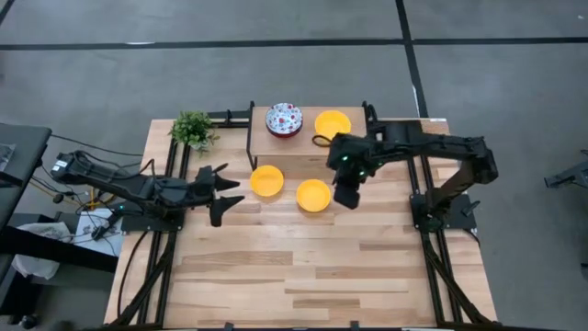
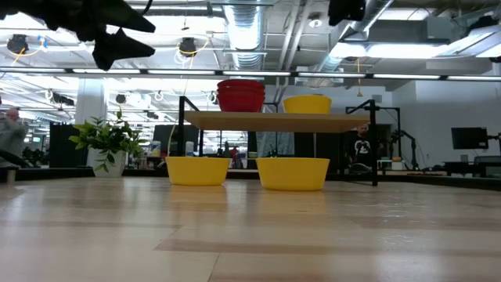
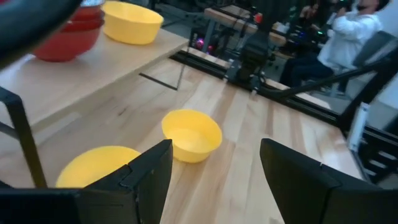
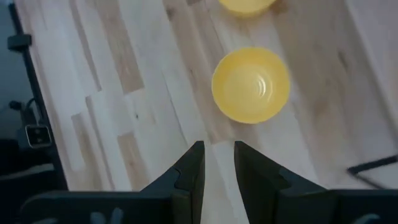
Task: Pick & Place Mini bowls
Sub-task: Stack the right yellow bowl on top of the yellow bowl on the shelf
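Pale wooden planks form the table (image 1: 312, 267), with a low wooden shelf (image 1: 308, 144) on black legs at its far edge and a small green plant (image 1: 193, 129) at the far left corner. On the shelf sit a stack of floral bowls (image 1: 284, 119), red on the outside, and one yellow bowl (image 1: 333, 123). Two more yellow bowls rest on the table in front of the shelf.

The left gripper (image 1: 225, 193) hovers with its fingers spread wide, holding nothing; the left table bowl (image 1: 267, 180) sits just ahead of it. The right gripper (image 1: 346, 197) hangs above the table, fingers nearly closed and empty, with the right table bowl (image 1: 313, 195) just beside it.

Judging from this, both arms are on opposite sides of the table bowls, so they could bump each other only if they moved closer. A narrow grip could also push a bowl's rim aside and send it sliding.
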